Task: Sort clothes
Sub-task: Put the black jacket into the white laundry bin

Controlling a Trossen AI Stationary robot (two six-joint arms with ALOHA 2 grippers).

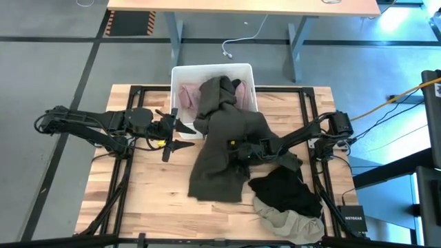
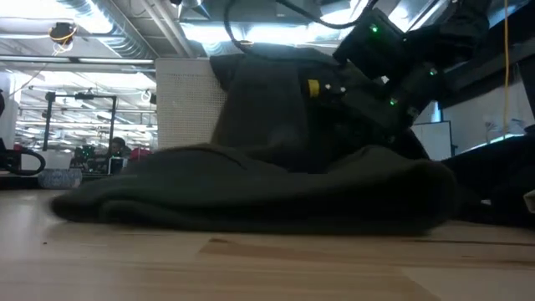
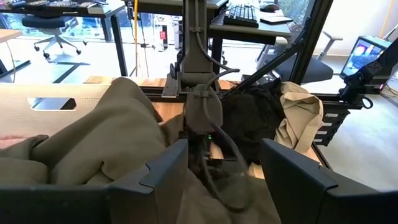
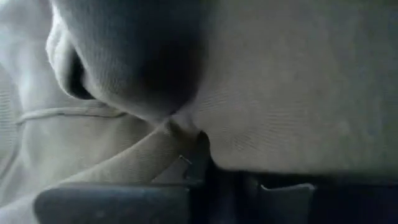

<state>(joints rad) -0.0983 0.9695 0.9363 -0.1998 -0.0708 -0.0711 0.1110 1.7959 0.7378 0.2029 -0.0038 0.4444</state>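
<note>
The dark olive green garment (image 1: 224, 141) lies draped from inside the white bin (image 1: 180, 71) over its near rim and down onto the table; it also shows in the low view (image 2: 251, 192). A dusty pink garment (image 1: 186, 93) lies in the bin. My right gripper (image 1: 238, 148) is shut on the olive garment's middle. My left gripper (image 1: 180, 136) is open and empty just left of the olive garment, by the bin's near left corner. A black garment (image 1: 286, 189) and a light beige-grey one (image 1: 289, 222) lie at the near right. My right gripper pinches a raised fold of the olive garment (image 4: 180, 140) between its two fingers, about the garment's middle. It comes from the table's right side, slanting down. The garment's far end lies inside the bin and its near part (image 1: 217, 182) lies on the table.
The bin stands at the table's far edge, in the middle. The black and beige-grey garments fill the near right corner, and they show past my open left fingers in the left wrist view (image 3: 298, 115). Bare wood (image 1: 138, 186) lies at the near left.
</note>
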